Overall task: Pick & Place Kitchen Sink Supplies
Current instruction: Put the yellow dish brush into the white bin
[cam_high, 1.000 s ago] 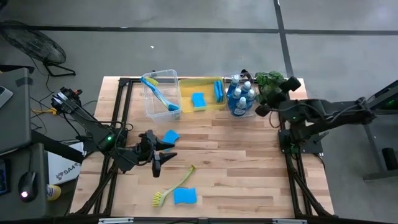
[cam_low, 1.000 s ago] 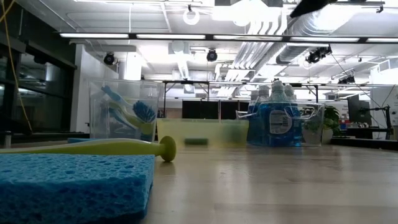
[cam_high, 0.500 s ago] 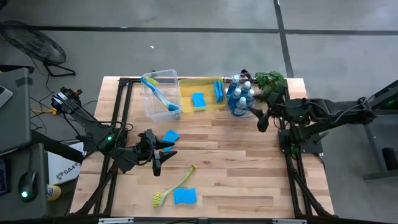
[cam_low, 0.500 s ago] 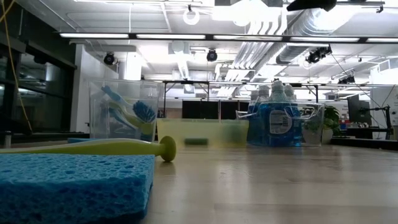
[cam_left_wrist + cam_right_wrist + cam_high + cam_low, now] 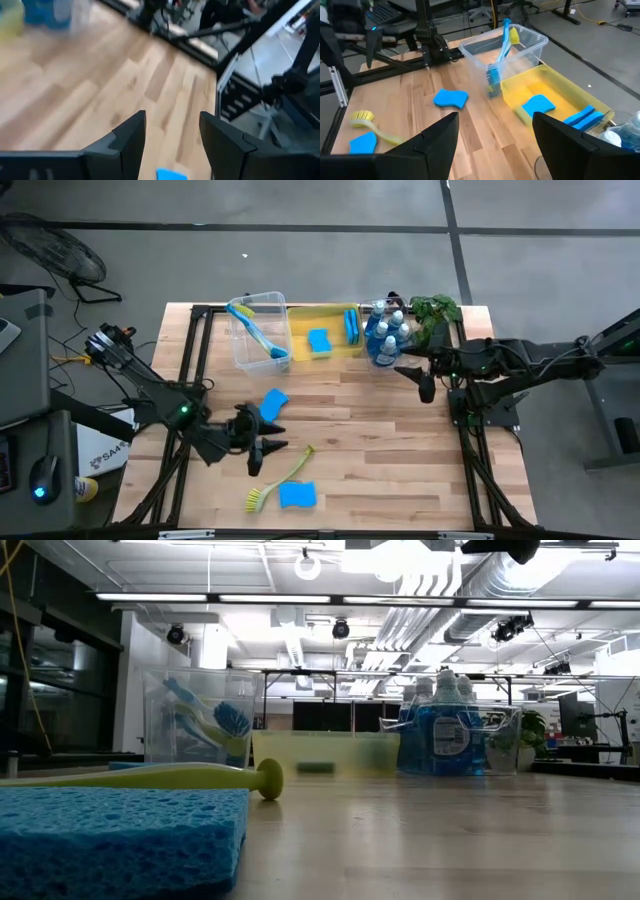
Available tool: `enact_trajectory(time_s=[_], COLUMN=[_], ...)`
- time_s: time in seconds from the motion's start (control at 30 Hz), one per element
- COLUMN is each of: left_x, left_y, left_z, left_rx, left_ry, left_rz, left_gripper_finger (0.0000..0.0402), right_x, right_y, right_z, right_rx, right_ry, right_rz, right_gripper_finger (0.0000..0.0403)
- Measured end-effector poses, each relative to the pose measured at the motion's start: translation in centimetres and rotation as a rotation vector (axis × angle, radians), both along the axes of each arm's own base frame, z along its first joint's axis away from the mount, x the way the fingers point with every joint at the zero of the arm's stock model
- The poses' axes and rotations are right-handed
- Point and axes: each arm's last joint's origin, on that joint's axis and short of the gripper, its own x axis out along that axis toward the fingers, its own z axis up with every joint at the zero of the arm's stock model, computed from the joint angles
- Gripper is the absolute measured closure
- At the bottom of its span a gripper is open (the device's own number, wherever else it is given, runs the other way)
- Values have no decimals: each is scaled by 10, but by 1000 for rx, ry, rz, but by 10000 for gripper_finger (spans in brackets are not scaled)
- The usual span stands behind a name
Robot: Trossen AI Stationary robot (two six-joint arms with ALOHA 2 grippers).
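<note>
Left end effector (image 5: 258, 448) shifted nearer yellow-green brush (image 5: 281, 480); low view lacks it.

— What sort of place am I driving this rig in?

— I'd call it a lab or workshop. My low camera shows an open ceiling with bare ducts (image 5: 440, 585) and strip lights (image 5: 200, 597). From above I see a grey concrete floor (image 5: 300, 260), a butcher-block table (image 5: 380, 450) on a black metal frame (image 5: 190, 360), and a desk with a computer mouse (image 5: 39, 491).
</note>
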Motion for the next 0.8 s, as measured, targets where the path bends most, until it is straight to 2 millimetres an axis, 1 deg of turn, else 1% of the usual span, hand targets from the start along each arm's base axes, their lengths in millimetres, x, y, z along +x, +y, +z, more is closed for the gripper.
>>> enact_trajectory(time_s=[0.23, 0.43, 0.8], left_x=[13, 20, 29], left_y=[-15, -24, -33], left_z=[-24, -40, -66], left_rx=[-98, -157, -150], left_ry=[112, 196, 302], left_rz=[-70, -116, -135], left_gripper_finger=[220, 220, 220], right_x=[0, 5, 24], right_y=[0, 1, 5], right_z=[-2, -6, -18], right_rx=[24, 22, 31], right_ry=[9, 42, 126], right_rz=[-3, 3, 36], right_gripper_finger=[155, 155, 155])
